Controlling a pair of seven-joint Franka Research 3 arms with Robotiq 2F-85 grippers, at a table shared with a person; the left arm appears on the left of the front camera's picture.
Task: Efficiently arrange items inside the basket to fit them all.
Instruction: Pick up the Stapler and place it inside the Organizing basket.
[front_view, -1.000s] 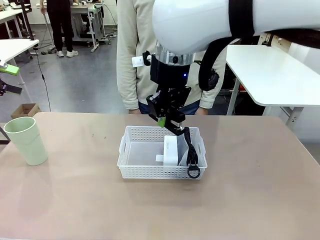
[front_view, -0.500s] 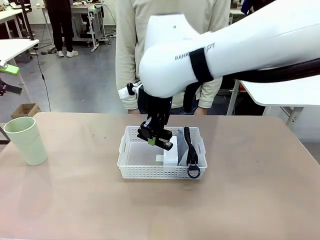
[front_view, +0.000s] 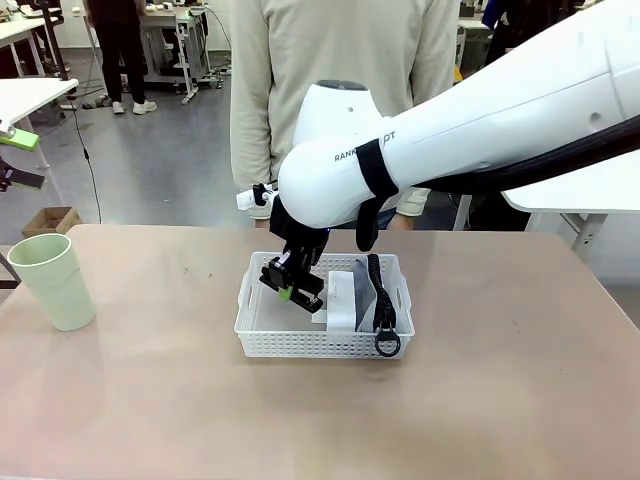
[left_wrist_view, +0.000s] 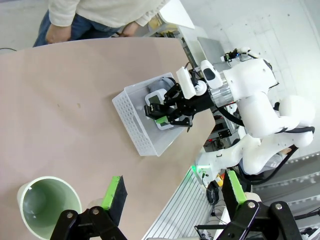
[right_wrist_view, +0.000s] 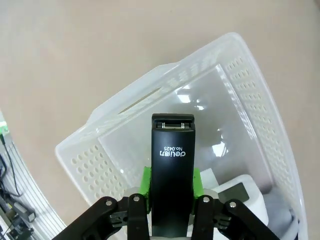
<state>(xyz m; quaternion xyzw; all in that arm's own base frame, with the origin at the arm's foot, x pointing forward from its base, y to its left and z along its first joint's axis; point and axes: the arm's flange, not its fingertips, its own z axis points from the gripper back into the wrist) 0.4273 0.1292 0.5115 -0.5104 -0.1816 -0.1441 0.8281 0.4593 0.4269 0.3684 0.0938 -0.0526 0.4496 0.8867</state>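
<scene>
My right gripper (front_view: 290, 283) reaches across the middle and hangs low over the left half of the white basket (front_view: 300, 343), shut on the black stapler (front_view: 308, 291). In the right wrist view the stapler (right_wrist_view: 172, 167) lies lengthwise between the green pads, above the basket's bare floor (right_wrist_view: 200, 115). A small white device (front_view: 342, 300) stands in the basket's middle, and the grey pouch with its black strap (front_view: 380, 300) fills the right end. The pale green cup (front_view: 55, 280) stands on the table at far left. My left gripper (left_wrist_view: 175, 192) is open, high above the cup (left_wrist_view: 47, 205).
A person (front_view: 340, 100) stands at the far edge of the table, just behind the basket. The tabletop (front_view: 500, 400) is bare in front and to the right. The table's edge (left_wrist_view: 195, 150) runs close to the basket in the left wrist view.
My right gripper has come down and to the left with the stapler, from above the basket's back rim into its left half. The cup and the basket have stayed put.
</scene>
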